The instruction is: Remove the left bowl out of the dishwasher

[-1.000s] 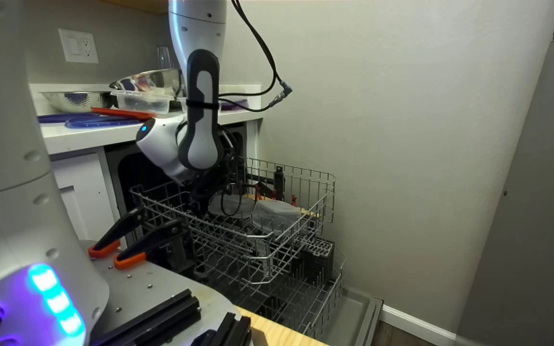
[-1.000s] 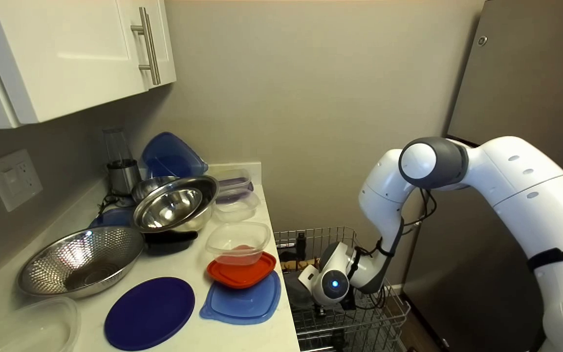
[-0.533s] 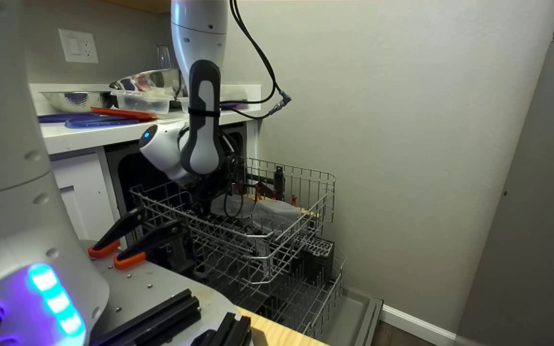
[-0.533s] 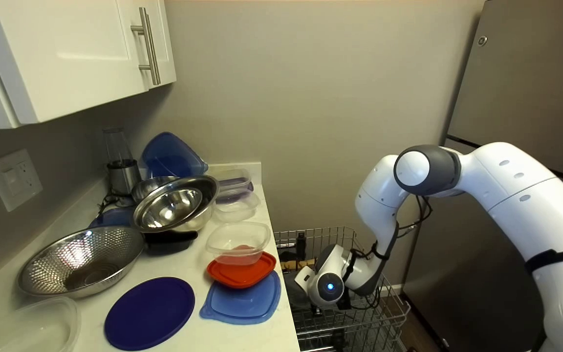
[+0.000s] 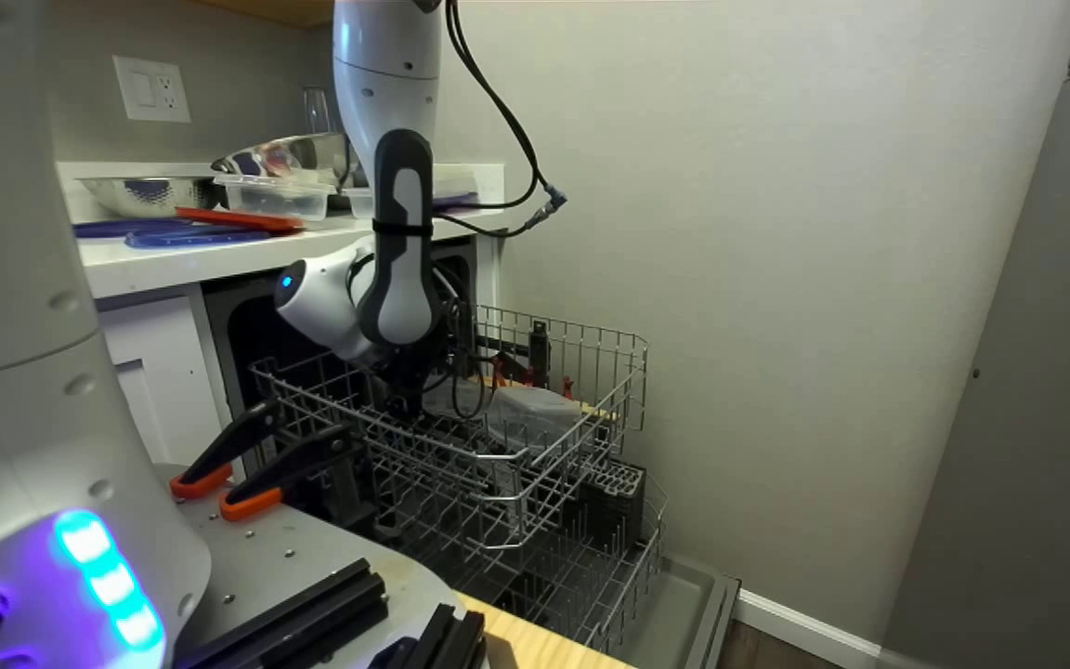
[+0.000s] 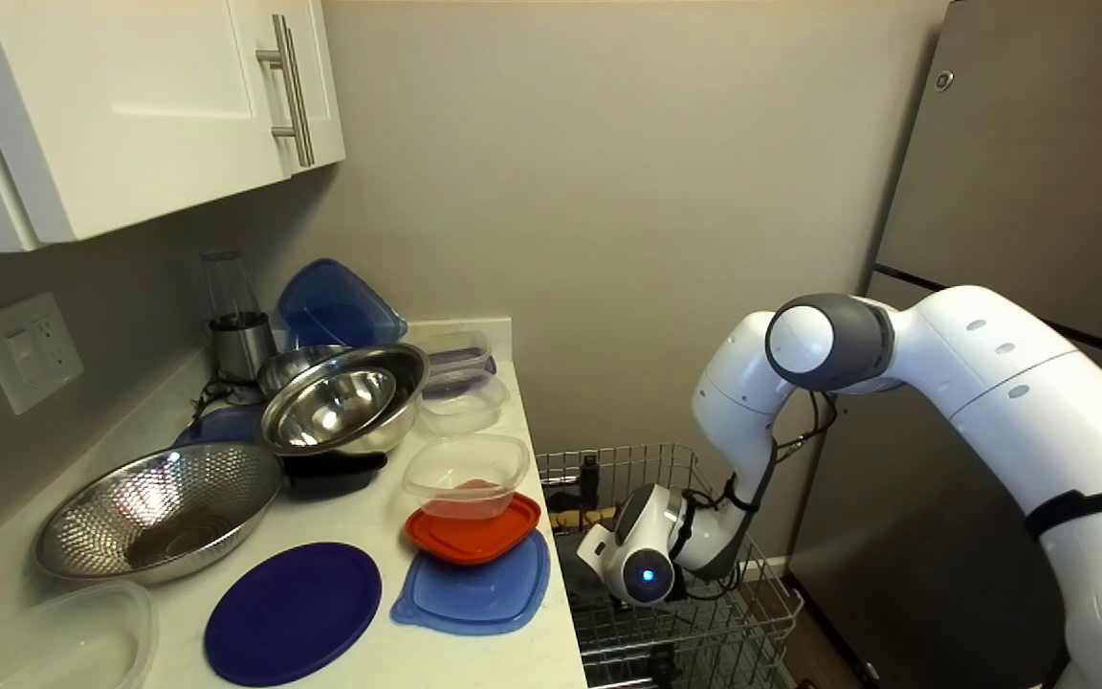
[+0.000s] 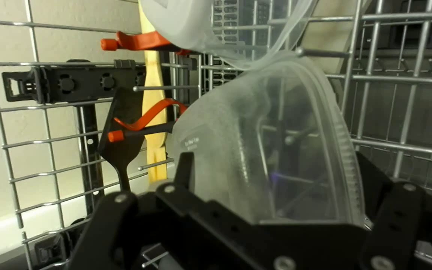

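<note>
In an exterior view the arm (image 6: 977,344) arches over, bends sharply at its dark-grey elbow (image 6: 833,335), and its forearm (image 6: 740,394) slopes down to the tilted wrist (image 6: 651,526), where 1 blue light (image 6: 648,576) shows. Below hangs the black gripper (image 7: 274,161), pointing downward, its jaws spread wide; in the wrist view the 2 fingers (image 7: 185,168) stand well apart. On the base (image 5: 10,557), 3 lights (image 5: 111,586) glow.

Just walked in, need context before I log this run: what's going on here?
A robot arm hangs over the pulled-out upper rack of the dishwasher, there to take out the left bowl, a translucent one. Its pincer is open right at that bowl; whether the jaws touch it, I can't tell. The bowl is in the rack, not yet lifted out. A second translucent container sits in the same rack.
</note>
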Tool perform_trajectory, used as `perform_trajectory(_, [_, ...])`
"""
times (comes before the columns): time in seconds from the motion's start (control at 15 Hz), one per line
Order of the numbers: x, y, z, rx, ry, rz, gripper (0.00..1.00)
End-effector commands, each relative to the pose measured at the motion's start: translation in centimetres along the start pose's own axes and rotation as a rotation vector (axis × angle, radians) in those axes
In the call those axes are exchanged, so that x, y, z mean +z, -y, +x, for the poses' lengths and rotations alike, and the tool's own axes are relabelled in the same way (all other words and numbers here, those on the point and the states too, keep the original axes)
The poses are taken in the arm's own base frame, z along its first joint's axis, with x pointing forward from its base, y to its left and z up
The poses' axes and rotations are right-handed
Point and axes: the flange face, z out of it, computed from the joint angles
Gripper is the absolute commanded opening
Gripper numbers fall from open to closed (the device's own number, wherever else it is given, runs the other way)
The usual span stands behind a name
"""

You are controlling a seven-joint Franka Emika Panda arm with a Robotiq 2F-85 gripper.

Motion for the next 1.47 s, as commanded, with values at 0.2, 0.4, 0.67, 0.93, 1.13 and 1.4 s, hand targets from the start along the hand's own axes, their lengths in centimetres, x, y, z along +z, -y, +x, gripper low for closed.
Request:
perform_trajectory(0.2, [-0.7,-0.9,0.4,-0.041,-0.006,-0.092,1.00])
perform_trajectory(0.4, [-1.0,-1.4,0.7,-0.042,0.000,-0.131,1.00])
perform_trajectory(0.67, [-1.5,-2.4,1.3,-0.060,0.009,-0.187,1.00])
perform_trajectory(0.93, [-1.8,-3.3,1.9,-0.064,0.010,-0.224,1.00])
perform_trajectory(1.13, [-2.0,-4.0,2.1,-0.065,0.009,-0.256,1.00])
perform_trajectory(1.4, [-1.7,-4.7,2.2,-0.069,0.012,-0.300,1.00])
